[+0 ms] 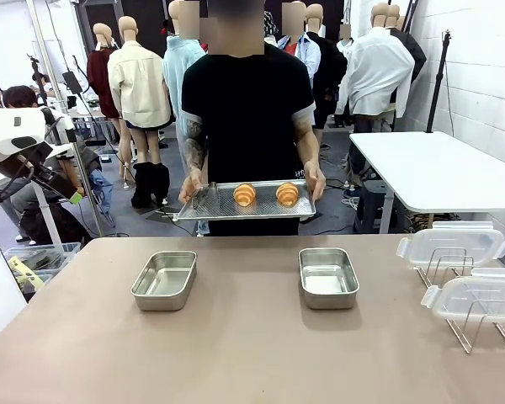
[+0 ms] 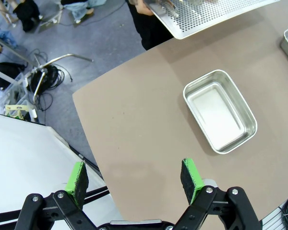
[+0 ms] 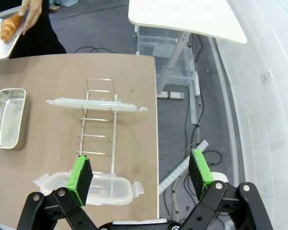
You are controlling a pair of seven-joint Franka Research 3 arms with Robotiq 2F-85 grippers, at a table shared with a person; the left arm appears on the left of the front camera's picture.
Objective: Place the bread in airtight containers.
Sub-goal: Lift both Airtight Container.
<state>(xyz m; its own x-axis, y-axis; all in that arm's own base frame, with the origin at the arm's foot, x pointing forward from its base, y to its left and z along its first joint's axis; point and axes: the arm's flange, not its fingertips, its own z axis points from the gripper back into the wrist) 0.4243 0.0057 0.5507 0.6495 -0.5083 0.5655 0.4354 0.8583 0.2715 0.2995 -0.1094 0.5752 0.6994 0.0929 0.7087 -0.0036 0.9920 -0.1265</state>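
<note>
Well apart from the left gripper (image 2: 134, 175) and the right gripper (image 3: 140, 175), beyond the table's (image 1: 252, 353) far edge: a croissant (image 1: 245, 194) beside a second croissant (image 1: 287, 194), on a perforated tray (image 1: 215, 204) gripped at both ends by a person's hands (image 1: 193, 187).

Left gripper: fingers spread wide, pinching nothing, above the table's left edge, with the left steel tin (image 2: 220, 111) ahead, empty.

Right gripper: likewise spread and empty-handed, over a wire rack (image 3: 98, 135) bearing a clear lid (image 3: 96, 105), with a second lid (image 3: 110, 187) at its near end.

Near mid-table, the right steel tin (image 1: 328, 277), also empty.
</note>
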